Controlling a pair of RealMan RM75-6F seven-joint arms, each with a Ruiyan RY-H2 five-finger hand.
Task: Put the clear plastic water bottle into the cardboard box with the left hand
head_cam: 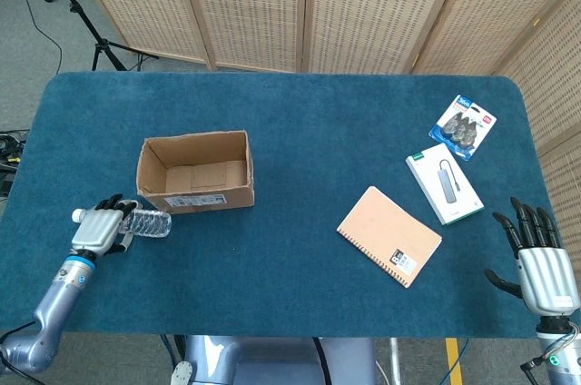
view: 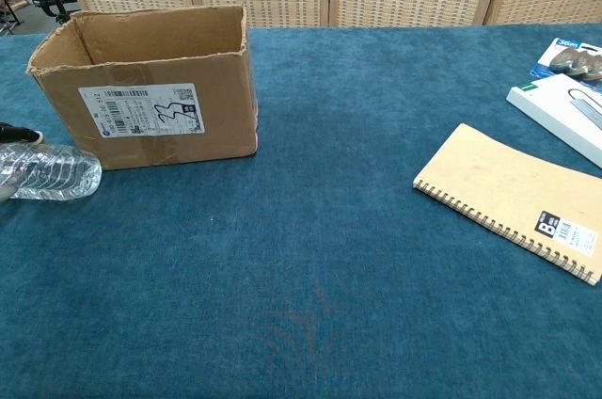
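Note:
The clear plastic water bottle [head_cam: 150, 222] lies on its side on the blue table, just in front of the left corner of the cardboard box [head_cam: 195, 196]. My left hand [head_cam: 98, 228] has its fingers curled around the bottle's middle. In the chest view the bottle [view: 56, 171] shows at the left edge beside the box [view: 155, 112], with dark fingertips [view: 17, 133] over its top. The box stands upright, open at the top, and looks empty. My right hand [head_cam: 540, 262] is held above the table's front right edge, fingers spread, holding nothing.
A tan spiral notebook [head_cam: 388, 235] lies right of centre. Behind it sit a white boxed adapter [head_cam: 443, 183] and a blister pack [head_cam: 464, 126]. A wicker folding screen stands beyond the far edge of the table.

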